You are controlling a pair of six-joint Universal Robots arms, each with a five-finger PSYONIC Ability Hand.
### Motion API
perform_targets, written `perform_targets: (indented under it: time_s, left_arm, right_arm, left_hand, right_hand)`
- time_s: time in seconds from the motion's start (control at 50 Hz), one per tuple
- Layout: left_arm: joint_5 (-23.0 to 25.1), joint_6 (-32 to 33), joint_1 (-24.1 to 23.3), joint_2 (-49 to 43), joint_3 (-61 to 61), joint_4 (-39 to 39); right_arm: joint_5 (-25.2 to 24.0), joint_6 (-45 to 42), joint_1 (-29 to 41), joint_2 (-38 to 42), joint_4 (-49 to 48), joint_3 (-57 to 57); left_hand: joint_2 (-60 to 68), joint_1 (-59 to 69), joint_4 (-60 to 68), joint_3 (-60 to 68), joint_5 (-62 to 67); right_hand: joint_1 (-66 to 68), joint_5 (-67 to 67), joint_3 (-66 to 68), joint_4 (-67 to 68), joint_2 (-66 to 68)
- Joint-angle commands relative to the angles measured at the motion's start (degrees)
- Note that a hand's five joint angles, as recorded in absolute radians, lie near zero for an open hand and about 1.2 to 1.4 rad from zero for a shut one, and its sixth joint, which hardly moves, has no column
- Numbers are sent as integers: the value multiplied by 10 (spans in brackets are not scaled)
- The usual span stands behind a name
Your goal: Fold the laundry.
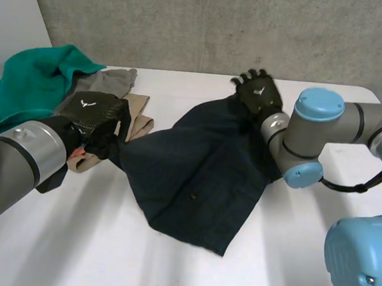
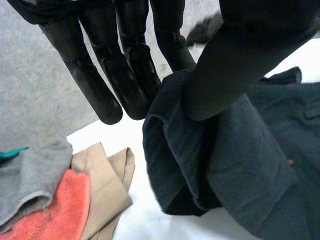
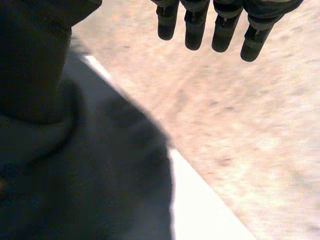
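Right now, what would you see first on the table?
A dark blue garment lies spread across the middle of the table. The left hand pinches its left corner, and the right hand sits open at its far corner. A teal cloth lies in a heap of clothes at the far left.

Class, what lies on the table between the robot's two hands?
The dark blue garment, as the head view shows: the left hand pinches one corner, and the right hand is open at the opposite corner.

Light: bright, even, from overhead.
Table (image 1: 179, 276): white, crossed by soft pale streaks.
Shadow: faint, along the dark garment (image 1: 195, 177) near edge.
Glare: table edge, right wrist view.
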Motion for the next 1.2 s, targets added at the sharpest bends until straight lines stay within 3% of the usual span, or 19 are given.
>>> perform_targets:
  time_s: [0.02,0.18,0.28,0.34,0.4,0.52,0.7,0.74,0.78,0.82,0.9,0.94,0.98,1.08,1.2]
  left_arm:
    - [8,22,21,14,26,-4]
    - [8,21,22,23,52,-4]
    - [7,20,17,23,69,-4]
    - [4,20,9,20,84,-4]
    - [3,20,0,20,92,-4]
    - [2,17,-11,19,107,-4]
    - [-2,16,-11,18,114,-4]
    - [-2,14,-10,19,115,-4]
    - [-2,12,-8,21,115,-4]
    - [-3,10,-7,22,115,-4]
    - [-5,3,-4,30,122,-8]
    - [-6,-1,-4,46,132,-11]
    - [-8,-4,-4,61,144,-15]
    - [-8,-29,-4,103,199,-40]
    - [-10,-64,-6,140,280,-74]
  right_arm:
    - [82,40,4,-166,67,77]
    - [99,148,5,-357,216,273]
    - [51,205,13,-435,271,441]
    - [-6,224,35,-469,239,564]
    - [-21,227,49,-471,202,619]
    - [23,254,97,-440,82,704]
    - [103,278,139,-378,9,708]
    - [112,277,142,-375,-5,707]
    - [124,276,143,-376,-28,706]
    - [133,274,144,-381,-37,702]
    - [161,268,143,-428,-34,704]
    - [171,262,133,-502,-33,703]
    - [167,254,120,-549,-35,700]
    - [97,192,54,-661,-25,643]
    - [45,195,-18,-691,51,516]
  left_hand:
    - [115,140,113,117,123]
    - [115,140,113,117,123]
    - [115,140,113,117,123]
    - [115,140,113,117,123]
    - [115,140,113,117,123]
    - [115,140,113,117,123]
    - [115,140,113,117,123]
    - [115,140,113,117,123]
    - [115,140,113,117,123]
    - [115,140,113,117,123]
    - [115,140,113,117,123]
    - [115,140,113,117,123]
    - [115,140,113,117,123]
    - [115,140,113,117,123]
    - [115,140,113,117,123]
  right_hand:
    - [-28,-28,-19,-21,-18]
    - [-19,-20,-11,-13,-10]
    - [97,96,105,103,106]
    - [182,182,191,189,192]
    - [214,214,223,221,224]
    - [274,273,282,280,283]
    - [334,333,343,340,343]
    - [411,410,420,417,420]
    - [671,671,680,678,681]
    - [672,672,681,679,682]
    - [672,672,681,679,682]
    - [672,672,681,679,682]
    - [672,672,681,679,682]
    - [672,672,681,679,682]
    - [672,672,681,679,682]
